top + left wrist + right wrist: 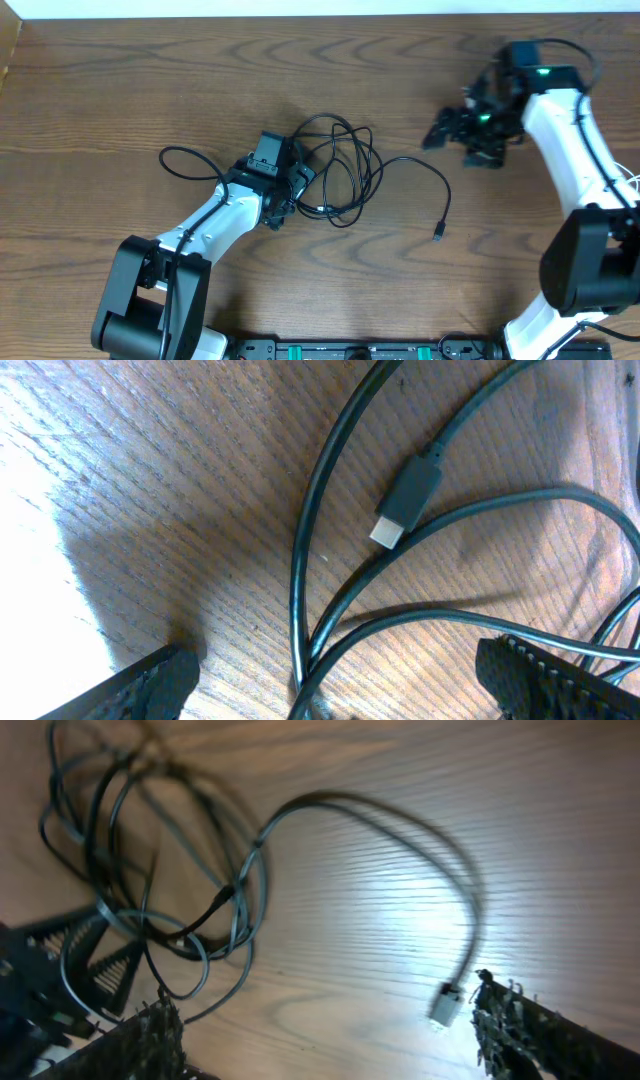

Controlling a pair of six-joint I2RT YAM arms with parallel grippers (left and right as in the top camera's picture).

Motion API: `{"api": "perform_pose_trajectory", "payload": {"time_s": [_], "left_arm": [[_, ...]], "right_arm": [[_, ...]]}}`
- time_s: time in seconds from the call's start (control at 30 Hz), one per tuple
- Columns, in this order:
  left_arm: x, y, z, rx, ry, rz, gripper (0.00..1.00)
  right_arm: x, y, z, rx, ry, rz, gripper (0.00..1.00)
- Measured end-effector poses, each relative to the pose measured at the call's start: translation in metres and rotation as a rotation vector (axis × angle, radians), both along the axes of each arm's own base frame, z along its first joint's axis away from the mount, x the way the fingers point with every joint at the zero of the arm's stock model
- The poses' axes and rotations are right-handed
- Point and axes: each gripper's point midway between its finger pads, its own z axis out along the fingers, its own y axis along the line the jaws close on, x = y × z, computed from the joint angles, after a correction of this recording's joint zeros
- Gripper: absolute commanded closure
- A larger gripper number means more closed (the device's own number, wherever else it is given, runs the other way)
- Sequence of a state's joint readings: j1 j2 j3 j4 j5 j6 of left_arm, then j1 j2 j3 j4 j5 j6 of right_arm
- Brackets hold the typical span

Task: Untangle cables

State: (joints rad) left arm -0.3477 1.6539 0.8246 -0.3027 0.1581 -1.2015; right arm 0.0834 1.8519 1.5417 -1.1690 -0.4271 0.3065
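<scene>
On the counter point(120, 80), the left tool point(292, 195) stands open over the tangled black cables point(345, 170); the right tool point(440, 130), well apart, is open and empty.

Table point(120, 90) — one, wood, dark brown with broad wavy grain and oval knot-like figures; surface matte, with a pale glare patch in each wrist view. White band point(300, 6): one, running along the table's far edge. Black bar with green marks point(350, 351): one, at the middle of the near edge. Thin pale wires point(631, 185) — at the right border, too small to tell more.
</scene>
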Motion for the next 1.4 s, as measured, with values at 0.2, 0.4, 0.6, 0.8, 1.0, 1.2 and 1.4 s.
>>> {"api": "perform_pose_trajectory", "payload": {"time_s": [0.2, 0.4, 0.6, 0.8, 1.0, 1.2, 1.4], "left_arm": [[0.0, 0.0, 0.0, 0.0, 0.0, 0.0, 0.05], [0.0, 0.0, 0.0, 0.0, 0.0, 0.0, 0.05], [0.0, 0.0, 0.0, 0.0, 0.0, 0.0, 0.05], [0.0, 0.0, 0.0, 0.0, 0.0, 0.0, 0.05], [0.0, 0.0, 0.0, 0.0, 0.0, 0.0, 0.05], [0.0, 0.0, 0.0, 0.0, 0.0, 0.0, 0.05], [0.0, 0.0, 0.0, 0.0, 0.0, 0.0, 0.04]], "right_arm": [[0.017, 0.054, 0.004, -0.003, -0.156, 0.142, 0.09], [0.025, 0.101, 0.007, -0.049, -0.289, 0.235, 0.18], [0.025, 0.105, 0.002, -0.193, -0.308, 0.158, 0.23], [0.029, 0.105, 0.001, -0.243, -0.33, 0.115, 0.27], [0.029, 0.106, -0.023, -0.259, -0.272, 0.112, 0.42], [0.019, 0.117, -0.057, -0.218, -0.163, 0.138, 0.83], [0.014, 0.118, -0.062, -0.203, -0.137, 0.152, 0.99]]}}
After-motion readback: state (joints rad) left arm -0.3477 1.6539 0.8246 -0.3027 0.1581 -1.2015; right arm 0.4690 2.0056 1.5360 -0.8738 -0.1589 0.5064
